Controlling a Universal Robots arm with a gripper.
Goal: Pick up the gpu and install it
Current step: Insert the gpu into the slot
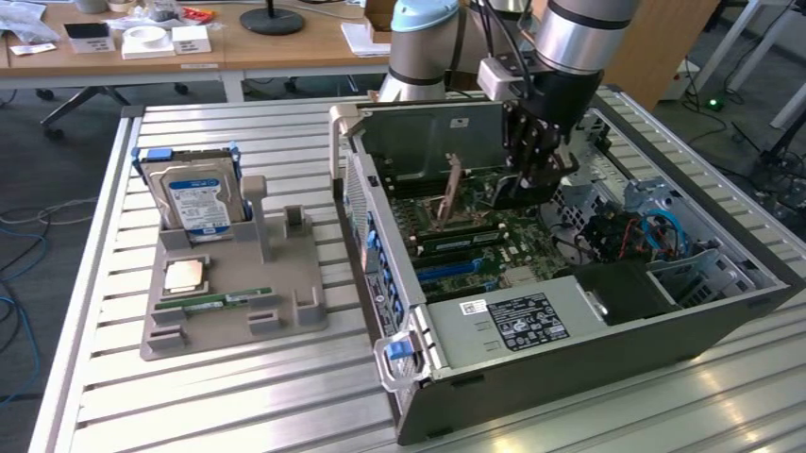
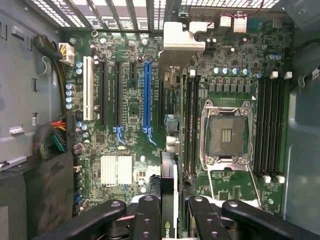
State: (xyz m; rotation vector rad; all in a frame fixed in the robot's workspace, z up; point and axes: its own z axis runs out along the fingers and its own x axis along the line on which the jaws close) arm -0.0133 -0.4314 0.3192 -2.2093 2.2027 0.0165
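Main risk, I reckon, starts with the big open grey metal computer case (image 1: 567, 373) lying on its side. It's cramped in there, so a skewed descent could snag the card against the case's back wall. Inside it lies the green motherboard (image 2: 130, 107). The gpu (image 2: 168, 172), a thin dark card seen edge-on, is pinched between the black fingers of the hand (image 2: 171, 202). It hangs over the board just beside the long blue slot (image 2: 147, 95), and it looks to me like it isn't seated. Held from one end, it could tilt in the grip, and then its edge would hit a slot's rim or nearby parts instead of going in. Its silver end bracket (image 2: 182, 37) has to line up too.

The worktop (image 1: 252, 401) is ribbed aluminium, hard and slatted. A grey plastic holder (image 1: 296, 326) sits well apart from the case, with a blue-labelled hard drive (image 1: 195, 203) standing in it. The room looks like an office, with wooden desks (image 1: 302, 47) behind and loose cables (image 1: 25, 226) on the floor at the exterior view's left.
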